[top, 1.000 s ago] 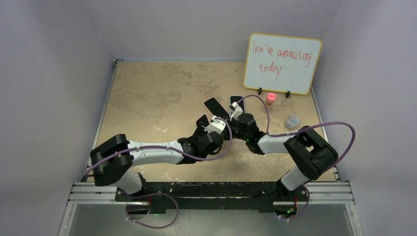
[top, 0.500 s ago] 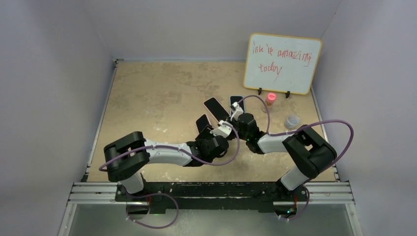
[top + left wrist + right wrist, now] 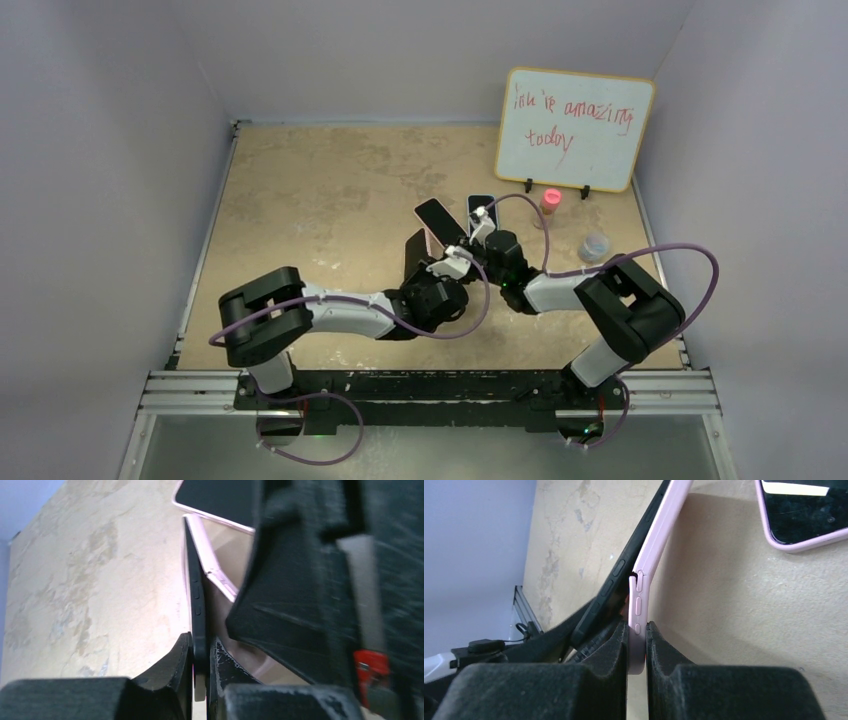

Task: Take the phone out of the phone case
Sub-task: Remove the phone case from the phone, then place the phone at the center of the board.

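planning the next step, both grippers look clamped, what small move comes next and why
Probably draw the left gripper away from the right gripper a little. It pinches the edge of the black phone, the right one pinches the rim of the pink case, and the phone is only partly out.

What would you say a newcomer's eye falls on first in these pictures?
The two arms meet mid-table: the left gripper is shut on the edge of a black phone, the right gripper on the pink case, and phone and case splay apart in a V. Next comes the whiteboard with red handwriting, propped at the far right, and a second cased phone lying flat just beyond the grippers.
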`<act>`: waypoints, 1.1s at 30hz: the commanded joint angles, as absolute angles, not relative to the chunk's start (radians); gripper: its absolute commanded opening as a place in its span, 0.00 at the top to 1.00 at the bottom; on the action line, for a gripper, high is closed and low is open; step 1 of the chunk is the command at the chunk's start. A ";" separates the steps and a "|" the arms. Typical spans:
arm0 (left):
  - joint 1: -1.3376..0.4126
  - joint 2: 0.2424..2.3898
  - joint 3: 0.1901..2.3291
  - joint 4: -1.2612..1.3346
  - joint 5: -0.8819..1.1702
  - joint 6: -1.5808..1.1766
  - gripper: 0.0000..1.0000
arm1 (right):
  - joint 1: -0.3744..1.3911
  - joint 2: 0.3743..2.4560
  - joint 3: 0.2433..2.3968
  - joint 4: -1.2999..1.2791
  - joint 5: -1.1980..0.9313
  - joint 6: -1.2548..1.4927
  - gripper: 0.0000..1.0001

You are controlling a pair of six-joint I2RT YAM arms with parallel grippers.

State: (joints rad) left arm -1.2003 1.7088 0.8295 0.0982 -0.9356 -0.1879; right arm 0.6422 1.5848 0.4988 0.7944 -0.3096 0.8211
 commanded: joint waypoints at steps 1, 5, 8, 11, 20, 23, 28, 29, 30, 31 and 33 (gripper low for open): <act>-1.173 1.653 0.850 0.003 -0.920 -0.213 1.00 | 0.652 1.563 0.492 0.884 -0.396 0.864 1.00; -1.175 1.547 0.868 -0.082 -0.851 -0.218 1.00 | 0.650 1.590 0.491 0.904 -0.378 0.879 1.00; -1.175 1.481 0.887 -0.148 -0.785 -0.245 1.00 | 0.647 1.613 0.489 0.912 -0.352 0.889 1.00; -1.175 1.422 0.901 -0.205 -0.740 -0.273 1.00 | 0.646 1.635 0.489 0.913 -0.326 0.889 1.00; -1.166 1.372 1.001 -0.348 -0.754 -0.258 1.00 | 0.646 1.684 0.483 0.907 -0.276 0.871 1.00; -1.073 1.414 1.063 -0.405 -0.763 -0.206 1.00 | 0.645 1.682 0.477 0.898 -0.266 0.861 1.00; -0.896 1.513 1.114 -0.322 -0.812 -0.012 1.00 | 0.645 1.670 0.466 0.899 -0.277 0.860 1.00; -0.871 1.542 1.146 -0.328 -0.815 0.030 1.00 | 0.645 1.669 0.466 0.900 -0.281 0.859 1.00; -0.847 1.576 1.177 -0.334 -0.808 0.059 1.00 | 0.644 1.670 0.466 0.902 -0.284 0.860 1.00; -0.822 1.606 1.200 -0.328 -0.806 0.090 1.00 | 0.645 1.670 0.466 0.910 -0.288 0.861 1.00; -0.777 1.665 1.220 -0.283 -0.824 0.175 1.00 | 0.645 1.673 0.466 0.925 -0.300 0.867 1.00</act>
